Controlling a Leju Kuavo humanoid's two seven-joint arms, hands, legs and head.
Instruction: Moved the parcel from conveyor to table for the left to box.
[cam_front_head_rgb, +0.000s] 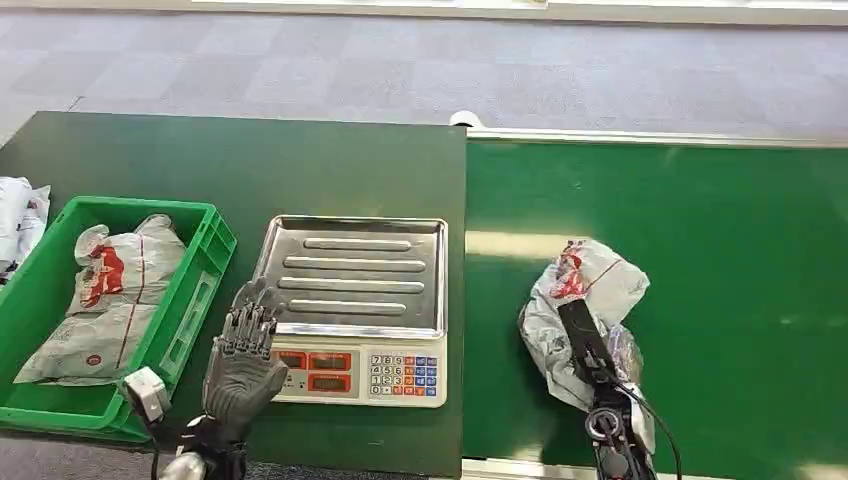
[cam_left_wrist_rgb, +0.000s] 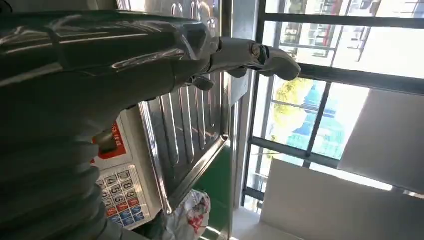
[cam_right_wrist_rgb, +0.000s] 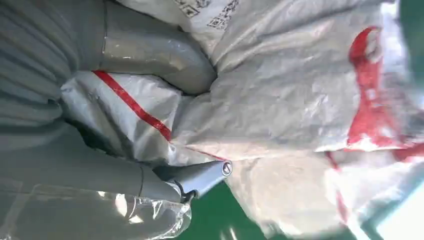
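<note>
A: Right hand (cam_front_head_rgb: 590, 350) status?
B: Fingers (cam_right_wrist_rgb: 197, 177) and thumb are clamped into the crumpled plastic of the parcel (cam_front_head_rgb: 580, 300). Right wrist view shows the grey film bunched between them. It's holding.
A: Parcel location?
B: On the green conveyor belt (cam_front_head_rgb: 700, 250), centre-right of the head frame, lower half. White-grey mailer bag with red print. Can't tell whether it's lifted off the belt or resting on it.
A: Left hand (cam_front_head_rgb: 243, 350)?
B: Fingers (cam_front_head_rgb: 250, 318) straight and spread wide, holding nothing. Lower left of centre, fingertips at the near left corner of the scale's steel pan (cam_front_head_rgb: 355, 272).
A: Scale?
B: Electronic weighing scale (cam_front_head_rgb: 352, 310), red displays and keypad facing the robot, on the dark green worktop (cam_front_head_rgb: 250, 160) just left of the belt edge.
A: Box?
B: Green plastic crate (cam_front_head_rgb: 190, 300) at the left edge of the frame, beside the scale. One bagged parcel already lying in it (cam_front_head_rgb: 110, 300), same white film with red markings. More white bags (cam_front_head_rgb: 20, 215) just past the crate, far left.
</note>
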